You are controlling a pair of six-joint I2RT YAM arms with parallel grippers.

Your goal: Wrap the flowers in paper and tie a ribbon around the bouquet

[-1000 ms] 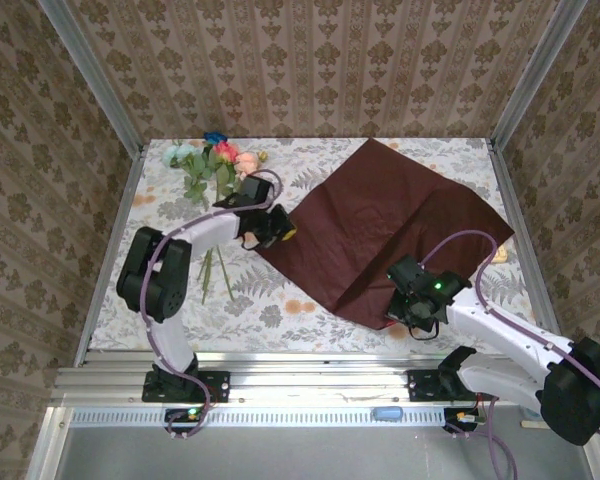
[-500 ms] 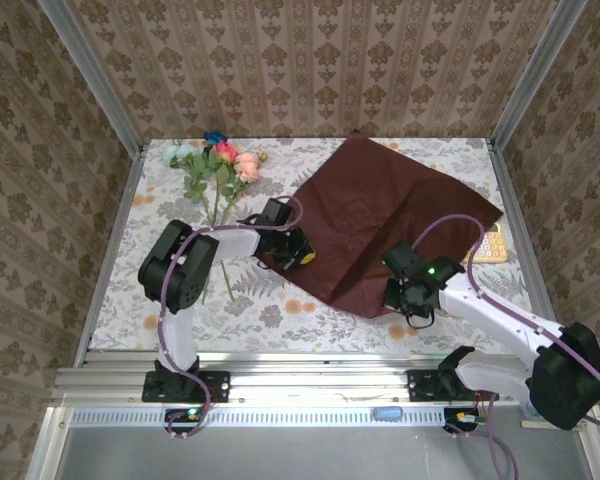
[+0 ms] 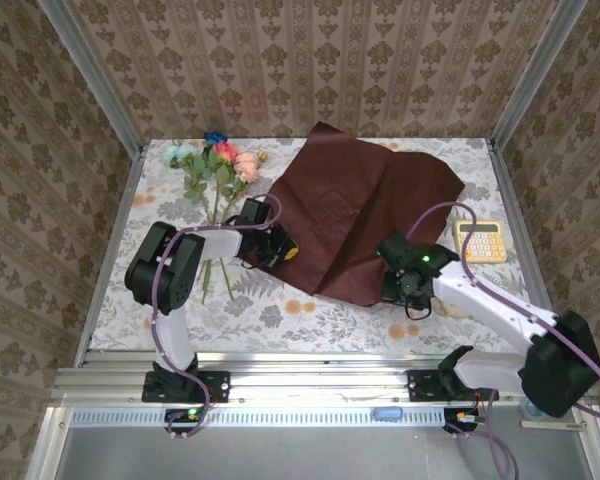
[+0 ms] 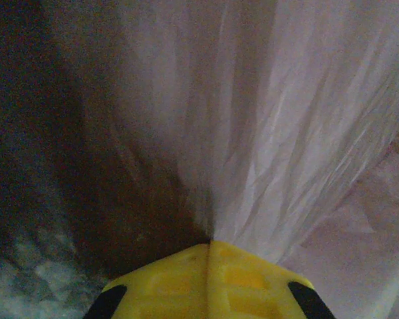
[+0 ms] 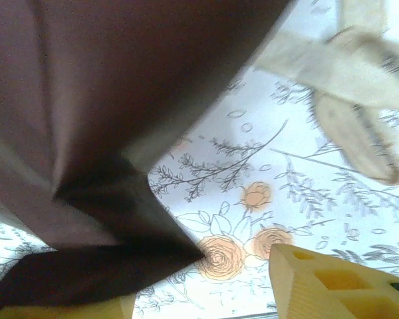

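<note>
Seen from above, the paper (image 3: 365,215) lies mid-bench (image 3: 280,315), and the flowers (image 3: 215,165) lie at the far left. The left wrist view shows the left pincer (image 4: 209,247) clenched on the paper's left edge. The right wrist view shows the right pincer (image 5: 179,289) released, jaws apart. The paper's near corner lies loose between them, and the ribbon (image 5: 346,73) lies to the right.

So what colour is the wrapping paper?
The paper is plain dark maroon; the top view shows it best.

calculator (image 3: 483,241): yellow, far right on floral tablecloth (image 3: 310,315) | walls (image 3: 310,60): patterned wallpaper | rail (image 3: 310,383): metal, near edge
</note>
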